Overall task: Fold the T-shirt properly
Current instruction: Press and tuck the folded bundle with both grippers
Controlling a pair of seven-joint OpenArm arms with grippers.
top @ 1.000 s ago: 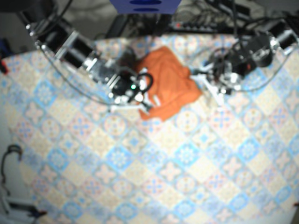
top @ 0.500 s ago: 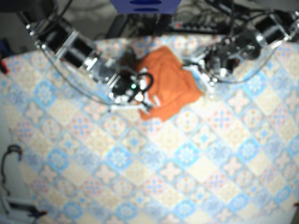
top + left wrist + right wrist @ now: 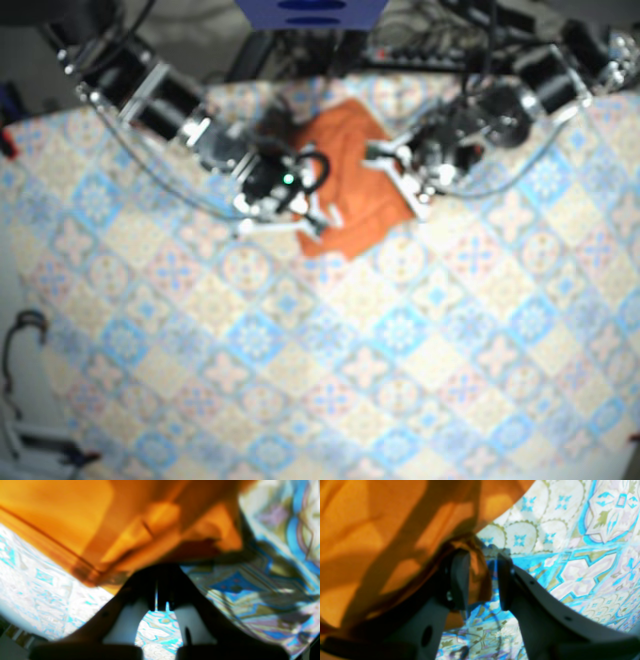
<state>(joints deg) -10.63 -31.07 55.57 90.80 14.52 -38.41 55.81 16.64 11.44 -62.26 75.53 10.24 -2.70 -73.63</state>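
A desk [image 3: 380, 350] covered by a tile-patterned cloth of blue, cream and pink fills the base view. Beyond its far edge sit a blue box [image 3: 310, 12] and a tangle of dark cables [image 3: 420, 45]. Off the left edge, near the front corner, a dark cable loop [image 3: 25, 330] lies.

Matt orange cloth T-shirt [image 3: 350, 185], smooth grey plastic of my right fingers [image 3: 460, 580], patterned cloth over the tabletop [image 3: 400, 350].
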